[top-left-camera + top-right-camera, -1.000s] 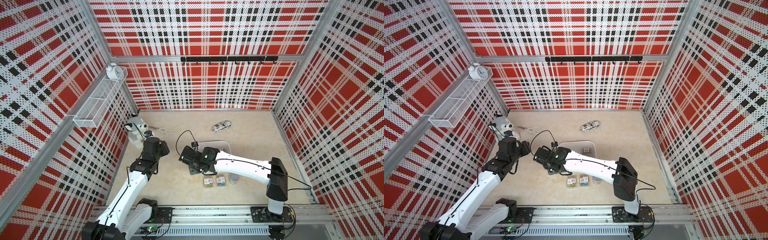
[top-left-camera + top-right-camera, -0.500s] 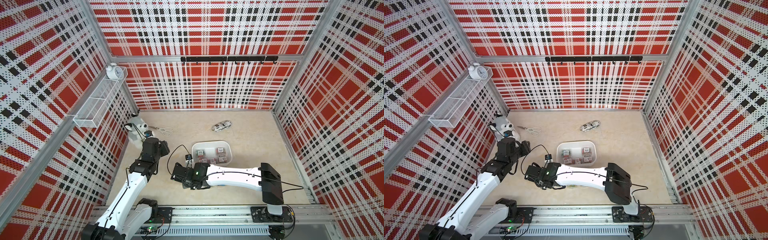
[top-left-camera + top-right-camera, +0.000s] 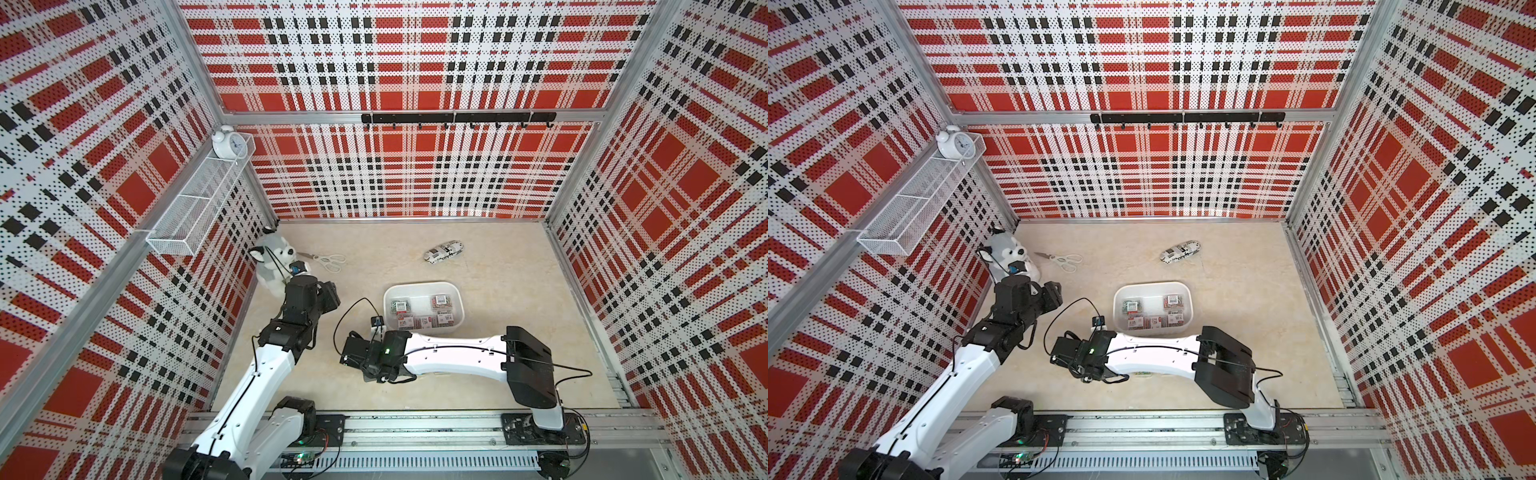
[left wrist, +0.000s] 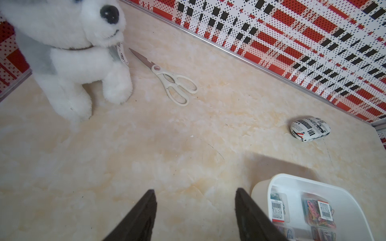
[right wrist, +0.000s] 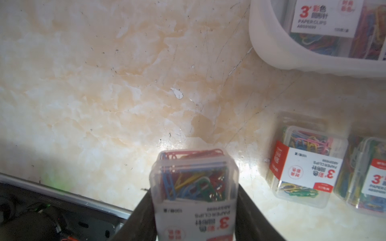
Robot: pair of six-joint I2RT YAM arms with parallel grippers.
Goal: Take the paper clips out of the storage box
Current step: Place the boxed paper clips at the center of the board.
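The white storage box [image 3: 420, 285] [image 3: 1152, 284] sits mid-table and holds several clear cases of paper clips [image 3: 441, 300] [image 3: 1133, 306]. My right gripper [image 5: 194, 189] is shut on one clear case of multicoloured clips [image 5: 194, 179], low over bare table in front and to the left of the box [image 5: 271, 52]. In both top views this gripper [image 3: 357, 353] [image 3: 1065, 350] hides the case. Two more cases [image 5: 300, 167] [image 5: 373, 183] lie on the table outside the box. My left gripper [image 4: 195, 191] [image 3: 328, 295] hangs open and empty left of the box [image 4: 292, 177].
A plush husky [image 3: 274, 266] sits in the back-left corner with white scissors [image 3: 328, 262] beside it. A black-and-white printed pouch [image 3: 444, 252] lies behind the box. A wire-mesh basket [image 3: 195, 208] with an alarm clock [image 3: 226, 143] hangs on the left wall.
My right arm swung from above the box toward the front left with a case in its jaws, uncovering the box. The left arm has barely moved.
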